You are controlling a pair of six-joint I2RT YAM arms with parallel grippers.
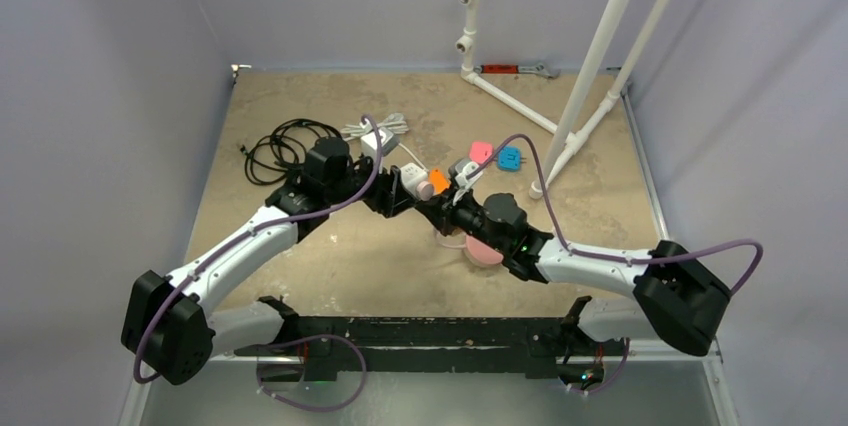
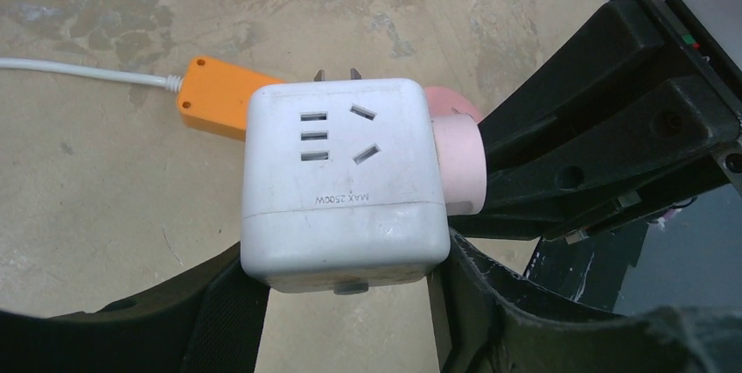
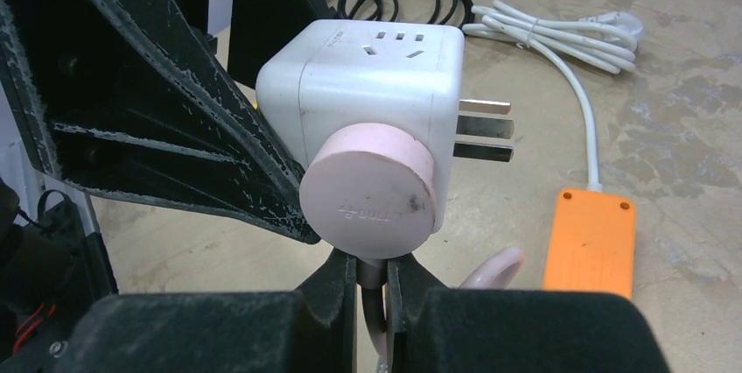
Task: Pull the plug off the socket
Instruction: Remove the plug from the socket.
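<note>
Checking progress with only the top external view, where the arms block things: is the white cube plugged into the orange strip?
Observer: No. The white cube adapter has bare prongs, and the orange power strip lies apart from it.
Operator: What does the right arm hold?
Observer: The right gripper has its jaws shut on the pink cable just below the pink plug.
Operator: Is that plug out of the cube?
Observer: No, it sits against the cube's side, no pins showing.
</note>
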